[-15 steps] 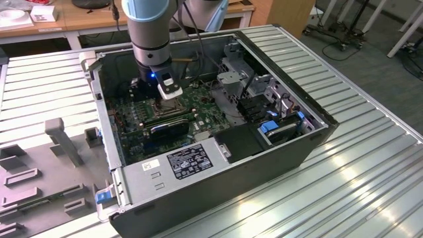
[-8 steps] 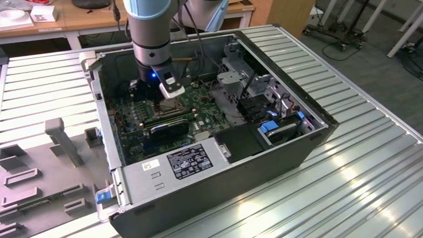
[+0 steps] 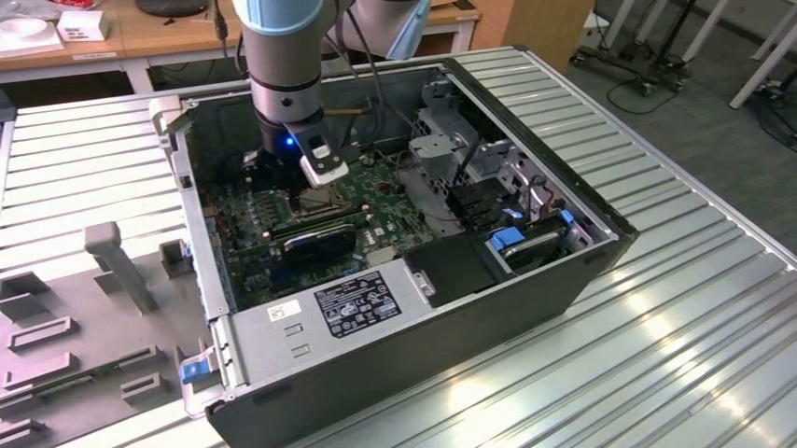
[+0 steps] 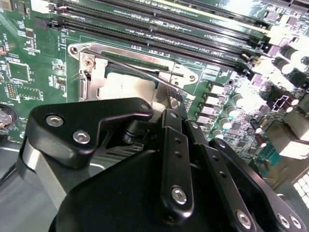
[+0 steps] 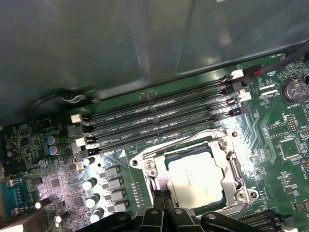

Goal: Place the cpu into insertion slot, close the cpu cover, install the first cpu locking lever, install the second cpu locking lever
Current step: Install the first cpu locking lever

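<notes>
The cpu [image 5: 195, 180] lies flat in the insertion slot [image 5: 239, 193] on the green board, its pale metal top showing. The cpu cover [image 5: 149, 164] sits down around it as a silver frame. In the second wrist view the cpu [image 4: 128, 87] and the cpu cover [image 4: 94, 79] show again, and a thin locking lever [image 4: 130, 65] runs slantwise over the socket's edge. My gripper [image 5: 162, 200] hangs at the socket's near edge, its two narrow fingers pressed together. Its tip [image 4: 176, 104] is right at the lever's free end. The arm reaches down into the open case, gripper [image 3: 321, 191] low over the board.
Long black memory slots [image 5: 159, 121] run beside the socket. The case's metal wall [image 5: 120, 43] rises just past them. Capacitors [image 5: 89, 183] stand on the other side. A drive cage [image 3: 461, 140] and a black shroud [image 3: 454, 261] crowd the exterior view's right. A grey fixture tray [image 3: 75, 317] lies outside the case.
</notes>
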You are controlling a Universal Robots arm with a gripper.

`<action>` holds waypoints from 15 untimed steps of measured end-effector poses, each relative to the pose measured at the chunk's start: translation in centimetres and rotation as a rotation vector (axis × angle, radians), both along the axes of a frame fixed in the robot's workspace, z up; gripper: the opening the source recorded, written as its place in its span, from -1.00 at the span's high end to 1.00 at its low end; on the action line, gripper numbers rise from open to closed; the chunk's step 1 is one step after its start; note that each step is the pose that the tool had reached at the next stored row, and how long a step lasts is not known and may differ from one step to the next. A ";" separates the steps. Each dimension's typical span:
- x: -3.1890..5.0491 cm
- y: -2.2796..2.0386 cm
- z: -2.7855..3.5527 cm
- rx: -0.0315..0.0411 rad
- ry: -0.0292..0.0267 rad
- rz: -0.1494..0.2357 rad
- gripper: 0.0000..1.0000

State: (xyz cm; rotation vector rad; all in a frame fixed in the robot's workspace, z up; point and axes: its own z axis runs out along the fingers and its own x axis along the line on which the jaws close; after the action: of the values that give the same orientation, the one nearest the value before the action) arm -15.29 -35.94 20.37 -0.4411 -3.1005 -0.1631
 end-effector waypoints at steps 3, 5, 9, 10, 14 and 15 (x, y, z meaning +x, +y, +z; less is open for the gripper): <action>0.00 0.00 0.00 -0.0002 -0.0128 0.002 0.79; 0.00 0.00 0.00 -0.0008 -0.0244 0.005 0.79; 0.01 0.00 0.31 -0.0030 -0.0336 0.015 0.79; 0.00 0.00 0.45 -0.0036 -0.0342 0.017 0.79; 0.00 0.00 1.20 -0.0073 -0.0354 0.024 0.79; 0.00 0.00 1.39 -0.0083 -0.0355 0.026 0.79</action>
State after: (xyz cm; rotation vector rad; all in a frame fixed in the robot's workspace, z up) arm -15.29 -35.94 21.76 -0.4020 -3.1412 -0.1597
